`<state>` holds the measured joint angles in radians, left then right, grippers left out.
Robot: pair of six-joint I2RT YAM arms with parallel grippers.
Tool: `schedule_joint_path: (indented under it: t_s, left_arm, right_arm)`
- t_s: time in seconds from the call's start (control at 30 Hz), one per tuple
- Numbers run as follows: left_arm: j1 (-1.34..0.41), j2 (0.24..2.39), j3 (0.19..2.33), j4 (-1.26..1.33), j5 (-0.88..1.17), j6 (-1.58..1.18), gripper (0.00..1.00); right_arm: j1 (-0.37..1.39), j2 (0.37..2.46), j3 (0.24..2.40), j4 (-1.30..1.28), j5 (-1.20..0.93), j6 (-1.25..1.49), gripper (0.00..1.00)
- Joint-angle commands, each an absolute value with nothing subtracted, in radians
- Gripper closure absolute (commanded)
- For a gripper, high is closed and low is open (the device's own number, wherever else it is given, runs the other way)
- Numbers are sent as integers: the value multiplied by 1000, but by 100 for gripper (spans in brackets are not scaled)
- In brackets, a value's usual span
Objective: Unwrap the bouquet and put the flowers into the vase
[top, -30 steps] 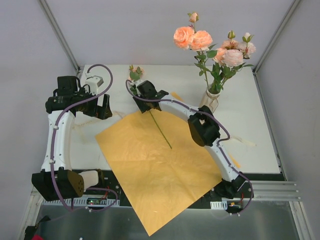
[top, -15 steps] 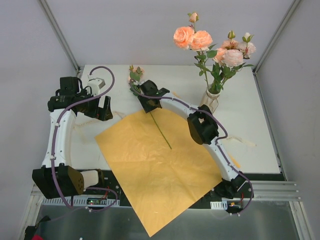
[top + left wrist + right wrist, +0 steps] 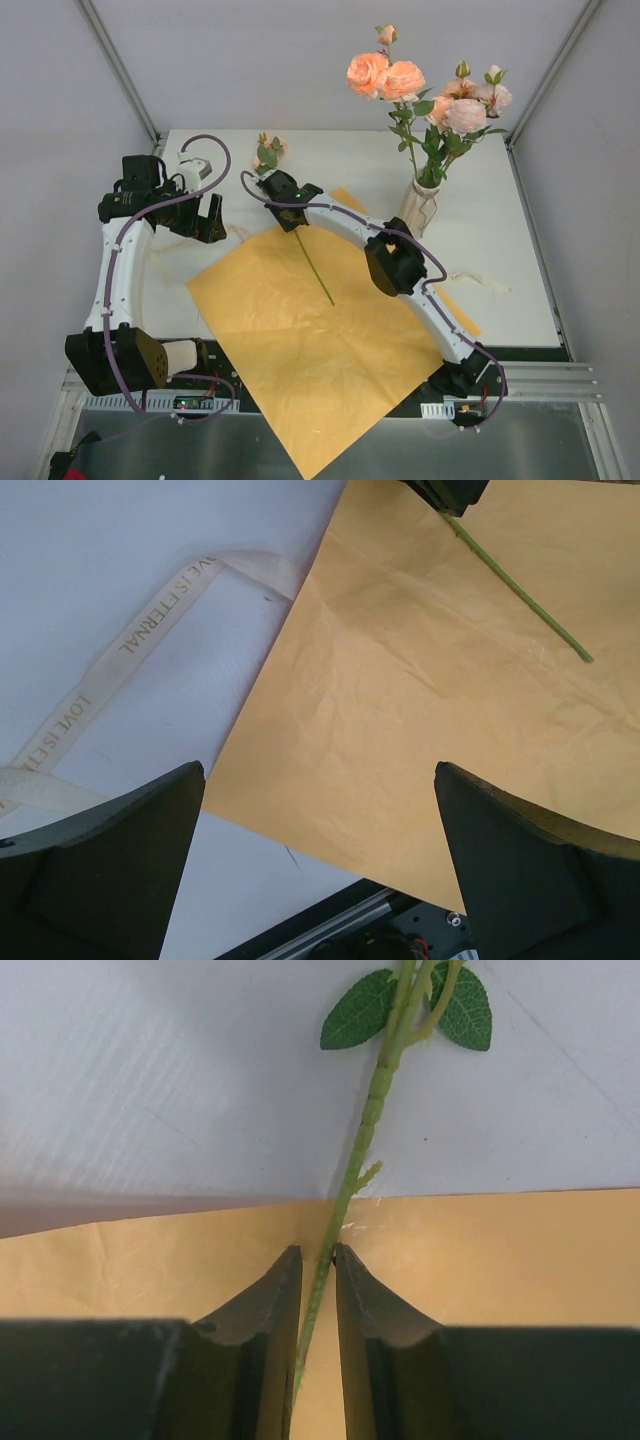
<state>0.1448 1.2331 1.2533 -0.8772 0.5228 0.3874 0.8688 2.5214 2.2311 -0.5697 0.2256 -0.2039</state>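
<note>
The paper (image 3: 320,370) was opened flat. Most flowers (image 3: 420,85) were put in the vase (image 3: 419,206). One flower (image 3: 313,266) was left on the paper, between the nearly closed right jaws; a hold could not be told. Left jaws were spread wide.

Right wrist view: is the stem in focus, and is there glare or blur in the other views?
Right wrist view: the stem and leaves are sharp. Left wrist view: the ribbon shows readable lettering, no glare. Top view: even light, only soft shadows on the table.
</note>
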Motion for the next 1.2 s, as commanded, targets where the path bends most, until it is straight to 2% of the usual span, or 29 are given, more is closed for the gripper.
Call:
schedule_joint_path:
  t_s: [0.0,0.13,0.23,0.43,0.67,0.9,1.17]
  left_arm:
    - [144,1216,1247,-865,546,414,1]
    - [143,1212,1247,-865,545,419,1]
    - [143,1212,1250,-864,546,416,1]
    - [144,1213,1246,-864,546,413,1]
    - [143,1206,1243,-864,541,405,1]
    - [143,1201,1243,-865,545,399,1]
    - [144,1195,1233,-865,541,406,1]
  right_arm:
    - [853,2566,2321,-701,252,-189,80]
    - [845,2556,2313,-730,249,-175,88]
    - [838,2550,2301,-741,239,-167,99]
    - [838,2464,2209,-649,222,-150,99]
    - [835,2182,2017,-376,203,-156,99]
    - [839,2030,1915,-406,192,-121,99]
    - [856,1821,1483,-440,175,-40,99]
